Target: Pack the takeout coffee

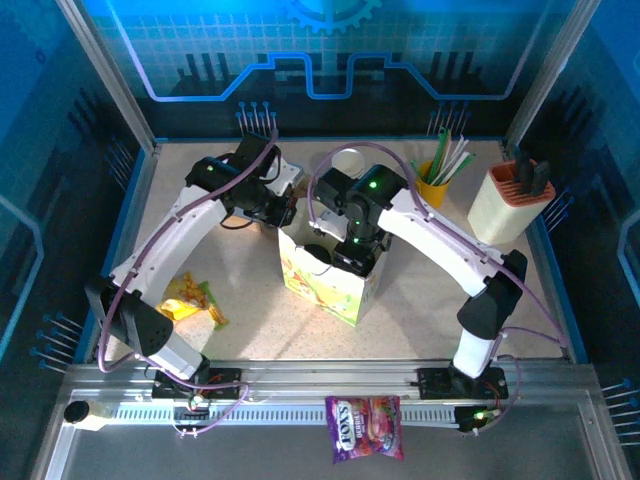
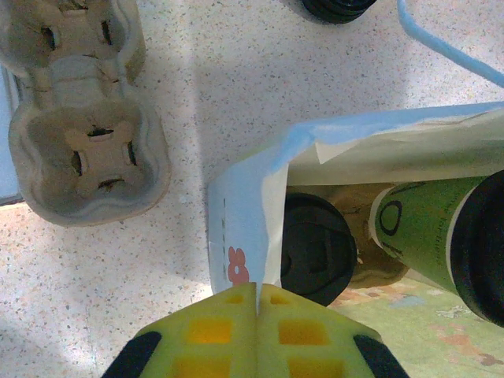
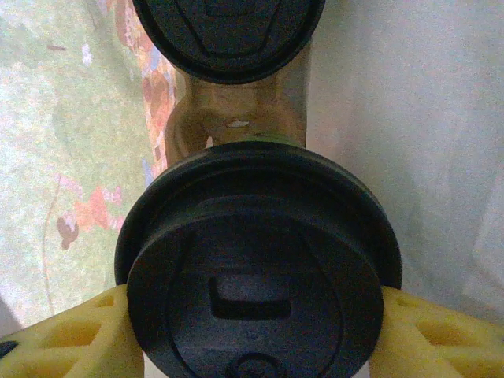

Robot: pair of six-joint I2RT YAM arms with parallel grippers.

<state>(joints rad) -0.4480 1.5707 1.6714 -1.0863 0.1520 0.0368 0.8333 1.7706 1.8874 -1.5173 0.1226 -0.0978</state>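
Two round-lidded paper cups [image 2: 421, 228] occupy one paper bag [image 2: 244, 213].

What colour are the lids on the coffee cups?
Black. The near lid and far lid show best in the right wrist view.

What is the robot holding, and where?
The right pincer grips a coffee cup by its sides, just under the lid. The left pincer seems to pinch the rim of the paper bag.

Matt black plastic lid [image 3: 256, 268], glossy paper cup [image 2: 417, 224], smooth paper bag [image 2: 244, 213], rough moulded-pulp cup tray [image 2: 146, 181]
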